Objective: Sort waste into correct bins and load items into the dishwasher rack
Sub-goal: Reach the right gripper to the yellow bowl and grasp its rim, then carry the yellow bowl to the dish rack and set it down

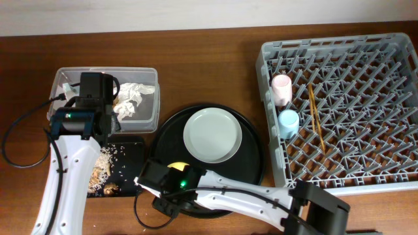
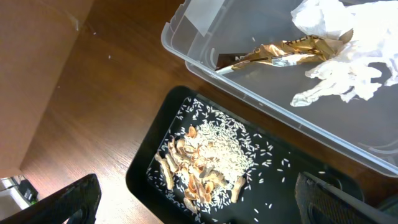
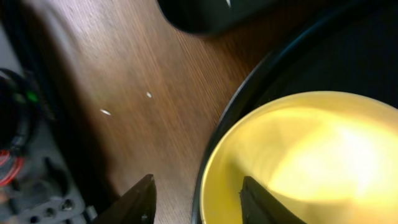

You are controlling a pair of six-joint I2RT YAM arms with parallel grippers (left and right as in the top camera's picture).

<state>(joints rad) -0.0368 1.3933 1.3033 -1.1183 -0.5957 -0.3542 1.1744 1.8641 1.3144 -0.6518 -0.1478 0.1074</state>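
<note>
My left gripper [image 2: 202, 202] is open and empty, hovering over the shallow black tray [image 2: 149, 155], which holds beige food scraps and rice [image 2: 208, 162]. In the overhead view the left gripper [image 1: 98, 121] sits between the clear tub [image 1: 151, 111] and this tray [image 1: 130, 153]. The tub [image 2: 205, 62] holds the brown wrapper [image 2: 280, 53] and white paper scraps [image 2: 348, 56]. My right gripper [image 3: 202, 199] is open, its fingers astride the yellow bowl's rim [image 3: 298, 149]. The bowl [image 1: 176, 167] sits on the round black tray [image 1: 251, 140] beside the plate [image 1: 212, 135]. The rack [image 1: 346, 166] holds the pink cup [image 1: 282, 88], blue cup [image 1: 288, 122] and chopsticks [image 1: 316, 117].
The right arm [image 1: 248, 199] lies across the front of the round tray. A black cable [image 1: 16, 140] loops at the table's left. Stray rice grains [image 3: 106, 112] lie on the wood next to the round tray. The rack fills the right side.
</note>
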